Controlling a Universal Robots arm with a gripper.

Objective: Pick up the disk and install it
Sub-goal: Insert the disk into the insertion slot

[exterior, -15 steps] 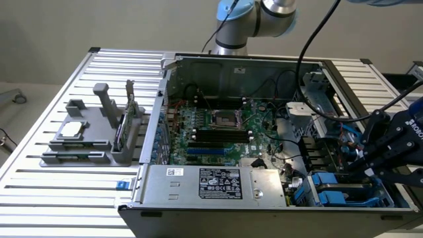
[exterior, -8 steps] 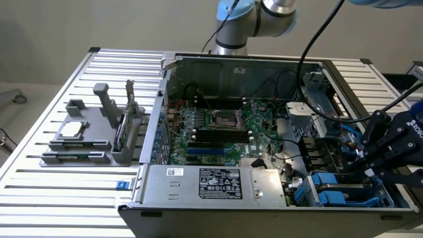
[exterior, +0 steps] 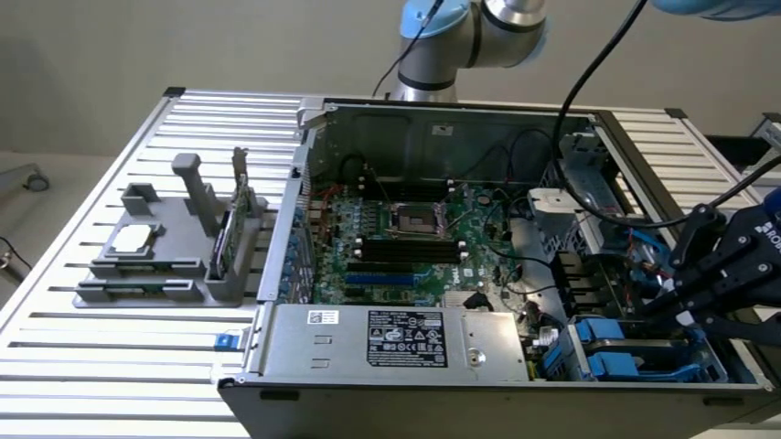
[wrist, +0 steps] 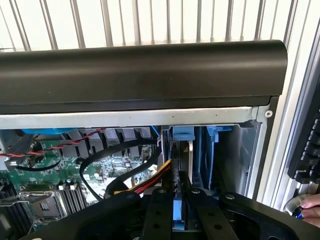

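Gripping the blue-framed disk [wrist: 179, 210] edge-on, claw [exterior: 683, 306] narrowed on it, above computer case's [exterior: 403, 119] drive bay [exterior: 635, 357].

An open computer case [exterior: 488, 119] lies on a slatted table [exterior: 110, 357]. Inside it, the motherboard [exterior: 403, 238] covers the floor, with the power supply [exterior: 403, 340] along the near wall. Drive bays [exterior: 635, 352] sit in the near corner at the exterior view's right, and cables [exterior: 573, 215] run between them and the motherboard. The gripper [exterior: 683, 306] hangs at those bays, just above them. In the wrist view the disk [wrist: 178, 207] stands on edge between the fingers [wrist: 159, 215], inside the bay. At the exterior view's left, beside the case, a parts stand [exterior: 171, 256] rests on the table; a chip [exterior: 132, 238] lies on it and a card [exterior: 223, 240] stands upright in it.
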